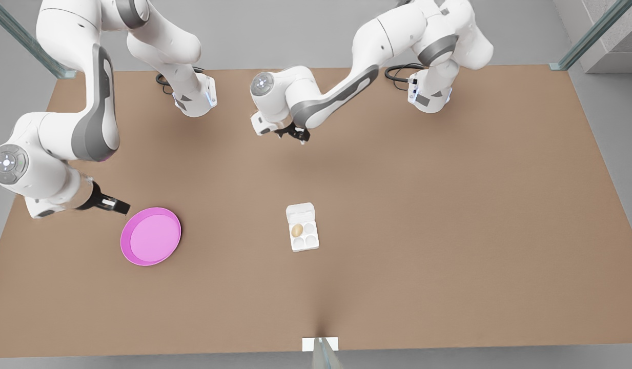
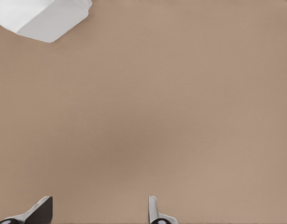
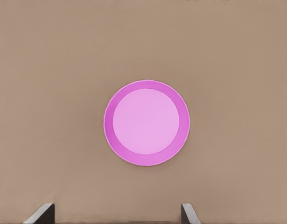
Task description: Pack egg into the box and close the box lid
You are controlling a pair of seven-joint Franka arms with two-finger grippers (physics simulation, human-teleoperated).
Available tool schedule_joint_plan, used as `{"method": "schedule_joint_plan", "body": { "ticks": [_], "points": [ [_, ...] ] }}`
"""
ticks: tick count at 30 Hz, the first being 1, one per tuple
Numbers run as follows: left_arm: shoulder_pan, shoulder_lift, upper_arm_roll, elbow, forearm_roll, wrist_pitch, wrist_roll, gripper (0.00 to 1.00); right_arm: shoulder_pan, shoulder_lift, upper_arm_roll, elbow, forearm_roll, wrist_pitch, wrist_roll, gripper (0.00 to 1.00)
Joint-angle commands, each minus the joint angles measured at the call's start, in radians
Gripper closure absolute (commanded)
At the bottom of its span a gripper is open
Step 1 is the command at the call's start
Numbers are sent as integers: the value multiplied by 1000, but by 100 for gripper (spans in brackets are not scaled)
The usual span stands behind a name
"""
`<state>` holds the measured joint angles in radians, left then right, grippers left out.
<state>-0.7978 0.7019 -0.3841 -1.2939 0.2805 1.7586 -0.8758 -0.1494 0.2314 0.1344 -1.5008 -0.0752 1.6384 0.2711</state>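
The white box (image 1: 302, 234) lies near the table's middle with its lid (image 1: 300, 211) open, on the far end. The tan egg (image 1: 297, 230) sits in the far cup on the front view's left side; the other three cups hold nothing. My left gripper (image 1: 298, 136) hangs open well beyond the box, above bare table. In the left wrist view its fingers (image 2: 100, 204) stand wide apart, with a white part of the box (image 2: 40, 18) at the frame's corner. My right gripper (image 1: 122, 206) is open just beside the pink plate, fingers (image 3: 116, 207) spread in the right wrist view.
A round pink plate (image 1: 150, 236) (image 3: 146, 122) with nothing in it lies at the front view's left. Both arm bases (image 1: 195, 97) (image 1: 429, 95) stand at the table's far edge. A small white marker (image 1: 320, 344) sits at the near edge.
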Motion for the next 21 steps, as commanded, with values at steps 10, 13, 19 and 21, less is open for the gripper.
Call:
{"method": "schedule_joint_plan", "body": {
  "ticks": [10,13,19,21],
  "points": [
    [-1,189,157,110,109,213,-598,0,-27,19,33,30,-9,41,-388,0],
    [18,212,157,127,121,214,-536,0,-38,19,33,36,-8,40,-389,0],
    [77,234,156,159,111,308,-442,0,-30,23,31,42,-9,29,-388,0],
    [97,234,156,173,112,337,-410,0,-29,25,31,42,-11,29,-388,0]
  ]
}}
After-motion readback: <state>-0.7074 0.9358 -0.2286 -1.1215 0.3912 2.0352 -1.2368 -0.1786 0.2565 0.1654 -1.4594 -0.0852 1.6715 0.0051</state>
